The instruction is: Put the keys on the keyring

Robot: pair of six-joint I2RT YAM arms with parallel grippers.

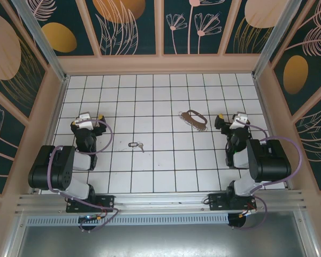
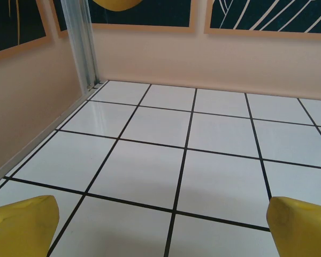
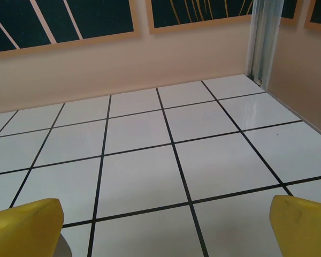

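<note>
The keys (image 1: 135, 145), a tiny pale key on a small black oval loop, lie on the white tiled floor left of centre. The keyring (image 1: 193, 119), a thin brown oval loop with a ribbed stretch, lies further back and right of centre. My left gripper (image 1: 88, 119) rests at the left side, well left of the keys, open with nothing between its yellow fingertips (image 2: 22, 225). My right gripper (image 1: 232, 120) sits at the right, a little right of the keyring, also open, its yellow fingertips (image 3: 302, 222) wide apart over bare tiles.
Peach walls with dark patterned panels enclose the tiled floor (image 1: 160, 171) on three sides. A metal corner post (image 2: 83, 43) stands at the back left and another post (image 3: 265, 37) at the back right. Both arm bases sit at the near edge.
</note>
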